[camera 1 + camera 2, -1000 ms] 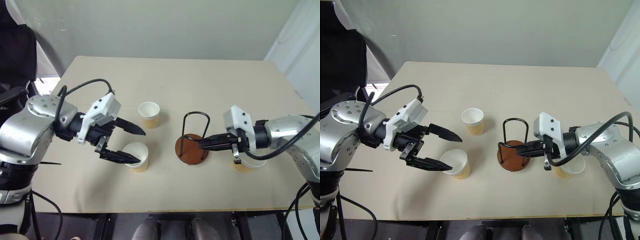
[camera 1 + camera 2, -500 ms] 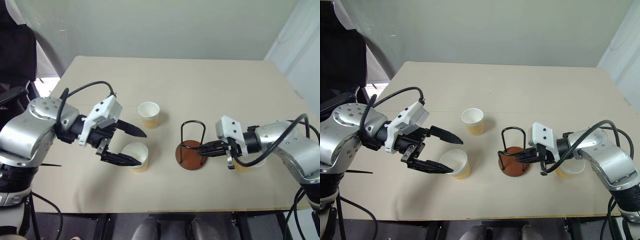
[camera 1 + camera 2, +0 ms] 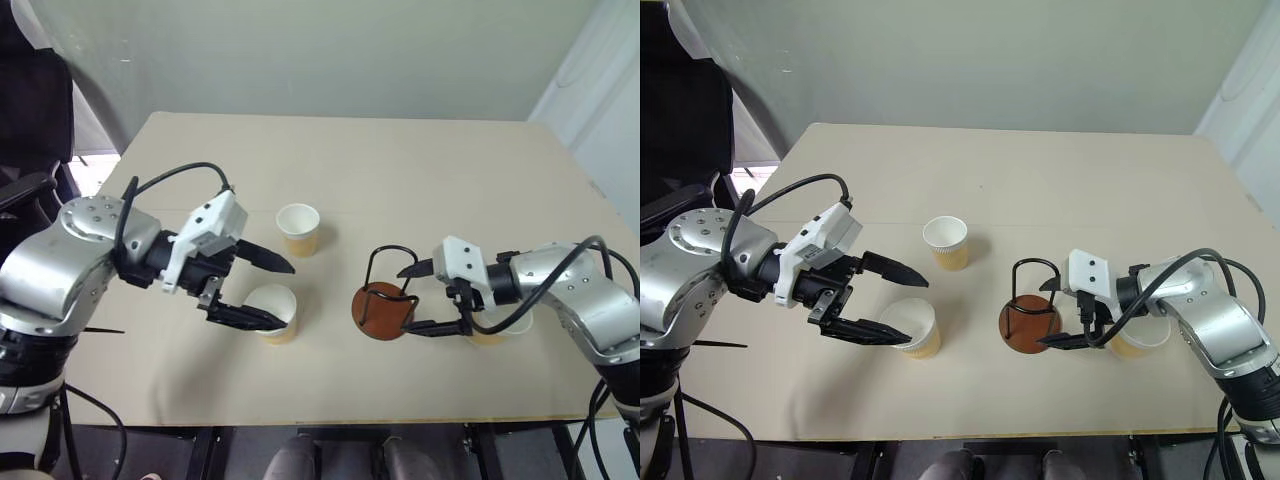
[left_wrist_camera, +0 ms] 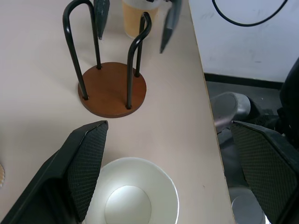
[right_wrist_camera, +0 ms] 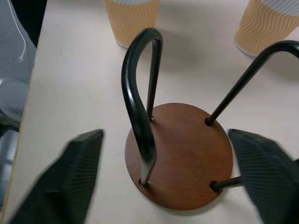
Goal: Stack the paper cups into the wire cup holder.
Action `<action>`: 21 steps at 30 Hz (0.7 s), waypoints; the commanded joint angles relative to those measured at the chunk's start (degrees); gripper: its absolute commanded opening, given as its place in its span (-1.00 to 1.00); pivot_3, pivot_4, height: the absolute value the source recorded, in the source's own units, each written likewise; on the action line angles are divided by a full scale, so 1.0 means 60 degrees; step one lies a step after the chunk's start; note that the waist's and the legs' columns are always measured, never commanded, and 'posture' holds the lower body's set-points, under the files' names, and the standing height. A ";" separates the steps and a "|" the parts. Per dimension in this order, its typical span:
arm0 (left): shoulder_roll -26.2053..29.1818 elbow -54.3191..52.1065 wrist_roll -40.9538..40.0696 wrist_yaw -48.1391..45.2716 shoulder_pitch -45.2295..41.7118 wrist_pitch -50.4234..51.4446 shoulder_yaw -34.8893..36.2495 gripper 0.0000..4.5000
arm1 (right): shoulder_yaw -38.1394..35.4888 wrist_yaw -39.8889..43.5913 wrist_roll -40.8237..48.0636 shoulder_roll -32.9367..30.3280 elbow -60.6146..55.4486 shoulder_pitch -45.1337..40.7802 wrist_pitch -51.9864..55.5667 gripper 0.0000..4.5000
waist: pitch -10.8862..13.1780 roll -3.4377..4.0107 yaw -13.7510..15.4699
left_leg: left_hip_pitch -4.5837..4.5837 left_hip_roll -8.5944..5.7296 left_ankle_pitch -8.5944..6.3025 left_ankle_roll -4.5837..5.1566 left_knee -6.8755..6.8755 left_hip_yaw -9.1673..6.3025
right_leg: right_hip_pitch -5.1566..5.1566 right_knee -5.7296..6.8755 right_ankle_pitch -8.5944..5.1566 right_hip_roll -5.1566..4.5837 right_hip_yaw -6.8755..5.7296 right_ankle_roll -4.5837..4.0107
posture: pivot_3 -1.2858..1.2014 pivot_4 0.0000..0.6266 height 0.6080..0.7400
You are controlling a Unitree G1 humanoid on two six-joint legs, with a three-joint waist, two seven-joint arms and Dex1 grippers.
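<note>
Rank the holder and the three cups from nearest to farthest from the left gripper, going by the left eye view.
From the left gripper:
1. Near cup, below its open fingers.
2. Far cup, just beyond, toward the table's back.
3. Holder, mid-table, between the right gripper's open fingers.
4. Right cup, behind the right arm, mostly hidden.

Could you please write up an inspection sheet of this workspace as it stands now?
Surface: beige table, bare apart from the job's things.
Job's things: wire cup holder upright, empty; three paper cups upright: far cup, near cup, third cup behind the right arm.
Clutter: nothing seen.
Grippers: left tool open above the near cup; right tool open at the holder.
Cables: black cable on the left arm, another on the right.
Surroundings: pale wall, black chair.
</note>
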 commanded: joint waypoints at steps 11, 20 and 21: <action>-0.0337 -0.0148 -0.0087 0.0159 -0.0526 0.0035 -0.0254 1.00 | -0.2419 -0.0313 0.1375 -0.1214 -0.2253 0.0227 0.1218 0.99 | 0.0000 0.0000 0.0009 | 0.0002 0.0000 0.0000 -0.0001 0.0001 0.0001 | 0.0005 0.0000 0.0000 0.0000 0.0000 0.0000 | 0.03 -0.52 1.00; -0.0478 0.0181 0.0177 -0.0022 -0.0718 -0.0354 -0.0490 1.00 | -0.4010 -0.0278 0.2196 -0.2729 -0.3214 0.1490 0.2413 0.99 | 0.0000 0.0000 0.0053 | 0.0003 0.0000 -0.0001 -0.0003 -0.0002 -0.0003 | 0.0014 -0.0014 0.0000 0.0000 0.0000 0.0001 | 0.03 -0.52 1.00; -0.0496 0.0228 0.0207 -0.0071 -0.0759 -0.0399 -0.0545 1.00 | -0.3958 -0.0203 0.1947 -0.2993 -0.3266 0.1900 0.2245 0.99 | 0.0000 0.0000 0.0047 | 0.0003 0.0000 -0.0001 -0.0004 -0.0001 -0.0002 | 0.0014 -0.0017 0.0000 0.0000 0.0000 0.0001 | 0.03 -0.52 1.00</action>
